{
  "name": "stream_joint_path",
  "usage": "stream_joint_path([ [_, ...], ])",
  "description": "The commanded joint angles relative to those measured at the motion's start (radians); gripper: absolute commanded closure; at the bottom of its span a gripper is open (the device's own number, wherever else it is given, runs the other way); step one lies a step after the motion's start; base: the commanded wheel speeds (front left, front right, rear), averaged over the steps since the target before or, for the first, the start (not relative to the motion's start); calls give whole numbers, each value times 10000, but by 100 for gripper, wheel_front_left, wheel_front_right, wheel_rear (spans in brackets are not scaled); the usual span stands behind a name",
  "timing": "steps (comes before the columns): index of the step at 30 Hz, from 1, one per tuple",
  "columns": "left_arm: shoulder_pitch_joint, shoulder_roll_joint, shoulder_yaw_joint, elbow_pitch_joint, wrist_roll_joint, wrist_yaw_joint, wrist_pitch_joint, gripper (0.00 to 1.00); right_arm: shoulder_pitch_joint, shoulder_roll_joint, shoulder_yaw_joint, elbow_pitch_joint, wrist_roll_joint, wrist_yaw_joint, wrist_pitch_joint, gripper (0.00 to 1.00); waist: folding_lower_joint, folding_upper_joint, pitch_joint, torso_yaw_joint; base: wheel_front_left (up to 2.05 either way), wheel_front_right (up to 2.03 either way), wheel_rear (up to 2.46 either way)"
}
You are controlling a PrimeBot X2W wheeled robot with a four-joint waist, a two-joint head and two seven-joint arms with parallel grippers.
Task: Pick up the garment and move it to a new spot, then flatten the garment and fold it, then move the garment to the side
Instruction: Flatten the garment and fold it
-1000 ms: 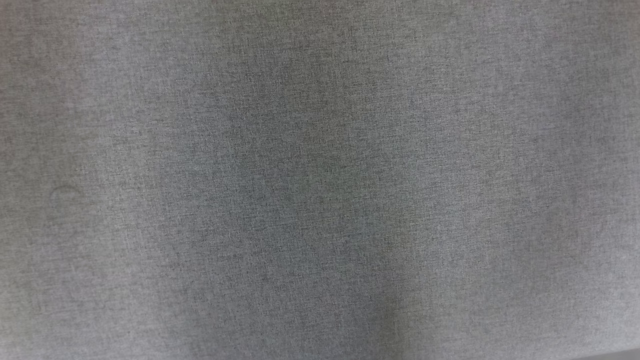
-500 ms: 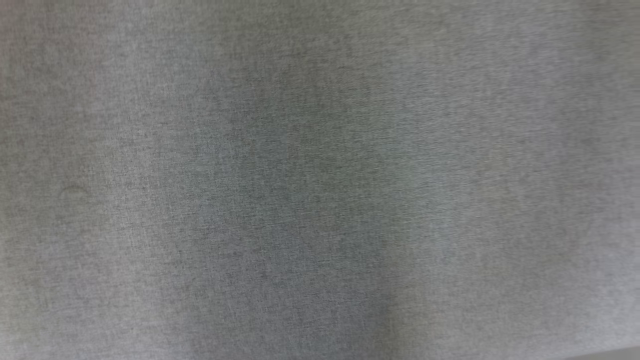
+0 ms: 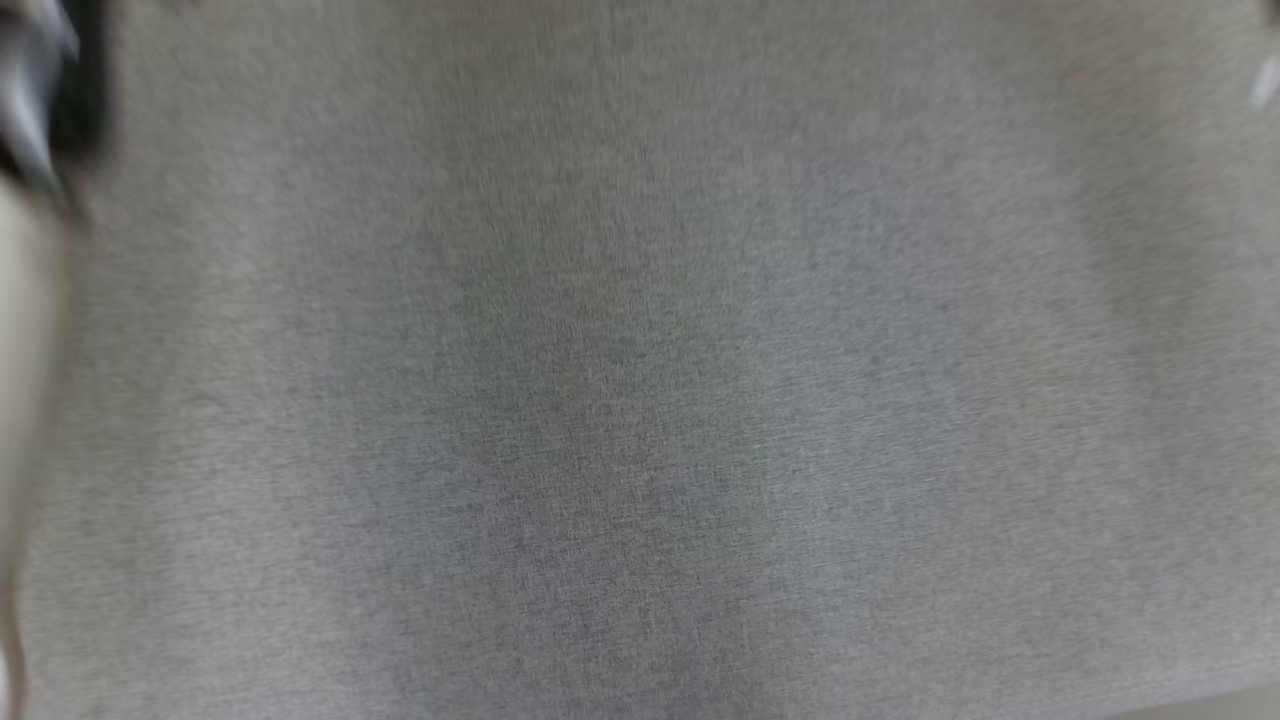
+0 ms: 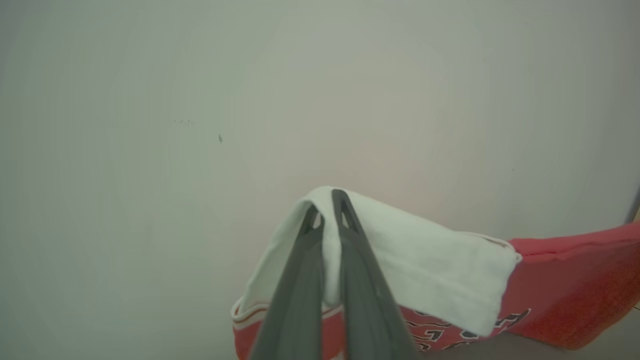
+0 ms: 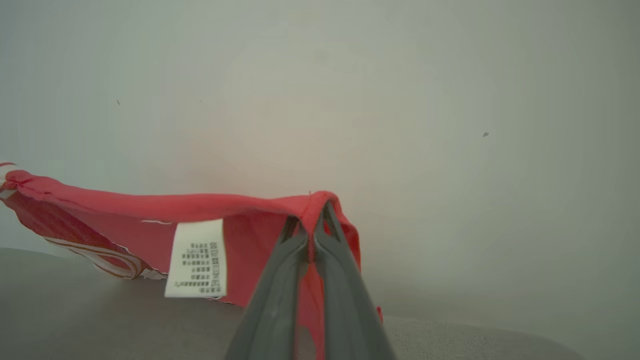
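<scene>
Head camera has swung over grey cloth (image 3: 640, 400); left gripper (image 4: 326, 201) and right gripper (image 5: 311, 217) both pinch one garment (image 4: 575, 280)

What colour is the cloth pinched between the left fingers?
The cloth is white; left wrist view shows it best.

Red garment (image 4: 565, 280), held up by its top edge and pulled out sideways. Sags a little in the middle. White sleeve (image 4: 425, 260) folded over at one end. Dark letters (image 4: 512, 317) across the front. White tag (image 5: 196, 260) with tiny print, hanging down inside.
</scene>
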Motion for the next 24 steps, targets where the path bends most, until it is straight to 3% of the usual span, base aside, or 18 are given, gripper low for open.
stream_joint_path([
  [1, 668, 148, 87, -552, -116, 210, -9, 100, 445, -116, 7, -242, 32, -24, -55, 100, 1, 1, -672, -37, 0, 0, 0],
  [8, 5348, 485, 378, -4637, -668, 1933, 110, 100, 3329, -574, -633, -1602, 85, -24, -55, 100, 1, 1, -1460, -13, 0, 0, 0],
  [12, 7568, 547, 493, -5994, -920, 2578, 62, 100, 4933, -682, -1019, -2064, 17, -24, -55, 100, 1, 1, -1816, -24, 0, 0, 0],
  [18, 10308, 36, 885, -6903, -1255, 2992, -19, 100, 7164, -737, -1441, -2531, -38, -24, -56, 100, 1, 1, -2260, 92, 0, 0, 0],
  [24, 12281, -953, 1285, -6869, -1041, 2533, -32, 100, 9313, -526, -1904, -2506, -274, -24, -44, 100, 1, 1, -2698, 388, 0, 0, 0],
])
